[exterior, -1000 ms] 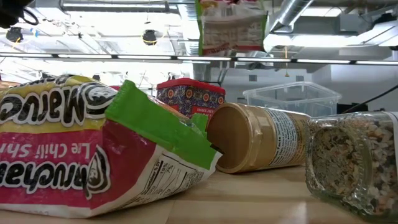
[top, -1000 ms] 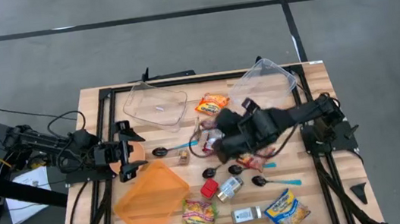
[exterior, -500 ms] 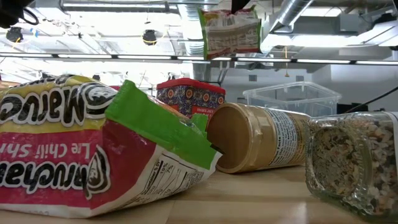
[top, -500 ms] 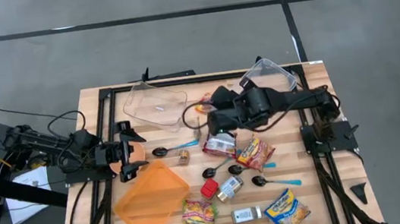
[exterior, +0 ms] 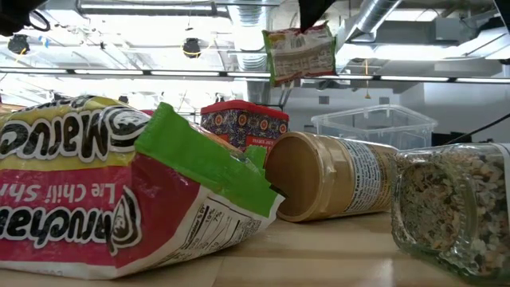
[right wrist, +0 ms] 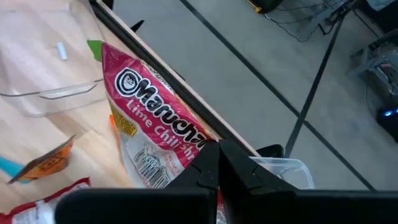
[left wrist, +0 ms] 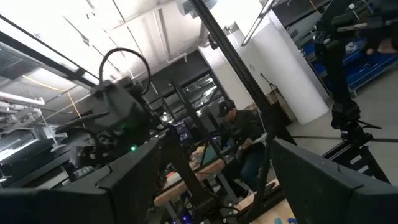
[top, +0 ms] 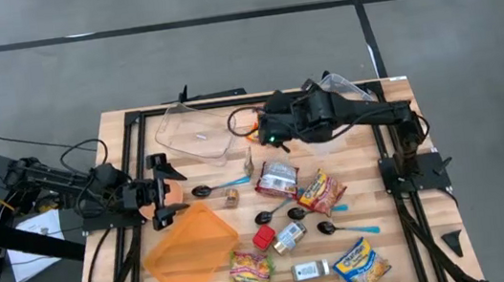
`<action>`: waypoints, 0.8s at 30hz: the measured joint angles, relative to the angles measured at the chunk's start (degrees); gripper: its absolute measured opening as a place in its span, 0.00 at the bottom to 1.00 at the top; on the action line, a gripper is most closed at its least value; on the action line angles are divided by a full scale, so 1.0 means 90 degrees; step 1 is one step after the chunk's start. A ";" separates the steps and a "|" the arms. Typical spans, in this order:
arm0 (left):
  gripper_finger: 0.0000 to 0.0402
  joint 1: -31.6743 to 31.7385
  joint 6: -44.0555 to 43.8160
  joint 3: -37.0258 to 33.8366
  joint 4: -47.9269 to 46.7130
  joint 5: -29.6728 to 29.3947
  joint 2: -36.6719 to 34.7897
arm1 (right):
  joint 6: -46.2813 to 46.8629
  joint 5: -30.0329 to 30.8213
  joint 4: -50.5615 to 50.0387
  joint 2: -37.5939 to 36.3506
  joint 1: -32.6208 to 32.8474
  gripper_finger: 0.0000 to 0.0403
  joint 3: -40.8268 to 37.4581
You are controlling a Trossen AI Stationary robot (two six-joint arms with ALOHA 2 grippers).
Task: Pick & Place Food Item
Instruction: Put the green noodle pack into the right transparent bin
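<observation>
Up front, a ramen pack [exterior: 96, 187] is lying beside a jar [exterior: 331, 175]. Farther back, the right gripper [right wrist: 217, 163] is pinching a noodle packet [right wrist: 152, 134] in midair near the clear bin [top: 195, 132]. The left gripper [top: 164, 190] is idling, fingers spread.

Overhead view: straight down on the whole bench [top: 125, 128]. Low view: bench-top level, close behind a ramen packet [exterior: 119, 191], facing the room. The low view shows the lifted noodle packet [exterior: 301, 53]. Wrist views: left tilted roomward, right looking down.
</observation>
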 joint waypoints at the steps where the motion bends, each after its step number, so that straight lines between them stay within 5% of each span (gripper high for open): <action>1: 0.74 0.0000 -0.0001 0.0000 -0.0005 -0.0001 0.0000 | -0.0026 0.0007 -0.0011 -0.0068 -0.0043 0.00 -0.0019; 13: 0.74 0.0001 -0.0104 0.0000 -0.0009 -0.0002 0.0000 | 0.0145 0.0002 0.0000 -0.1256 -0.0455 0.00 -0.0511; 24: 0.74 0.0001 -0.0114 0.0000 -0.0008 -0.0002 0.0000 | 0.1384 0.0004 -0.0003 -0.2922 -0.0510 0.00 -0.2821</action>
